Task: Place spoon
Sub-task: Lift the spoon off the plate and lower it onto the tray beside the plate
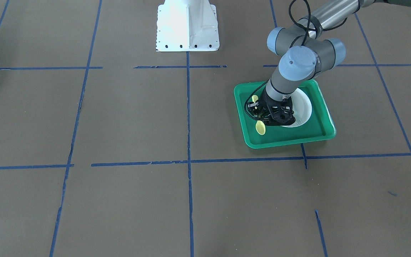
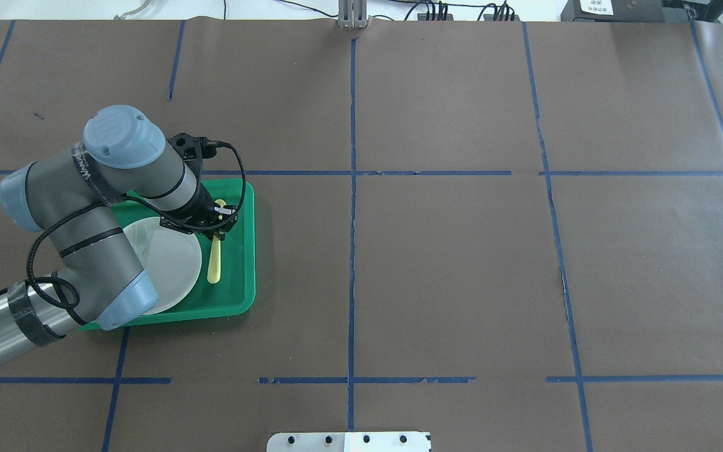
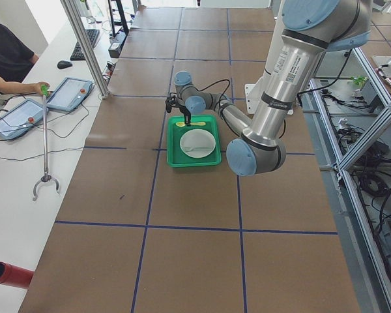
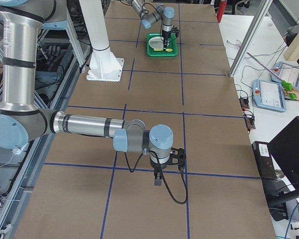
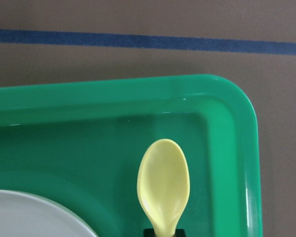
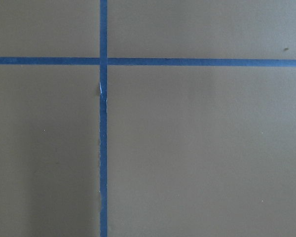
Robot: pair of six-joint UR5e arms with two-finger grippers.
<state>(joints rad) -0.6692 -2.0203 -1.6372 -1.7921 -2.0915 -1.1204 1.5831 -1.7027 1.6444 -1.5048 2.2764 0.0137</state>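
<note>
The spoon (image 2: 213, 262) was small, pale yellow plastic, with a slim handle and an oval bowl (image 5: 163, 185) turned hollow side up. It stretched flat along the green tray (image 2: 245, 251), parallel to and just inside the tray's side wall towards the table's middle. Its bowl pointed to the tray's far corner, and its neck was hidden beneath the left gripper (image 2: 218, 231).

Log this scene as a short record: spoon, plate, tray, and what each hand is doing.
spoon: yellow, over the tray floor beside the plate, not on it; bowl end near a tray corner
plate: white, inside the tray
tray: green, on the brown table
left hand: over the tray, closed on the spoon's neck as far as the wrist view shows
right hand: over the table, away from the tray; wide open
</note>
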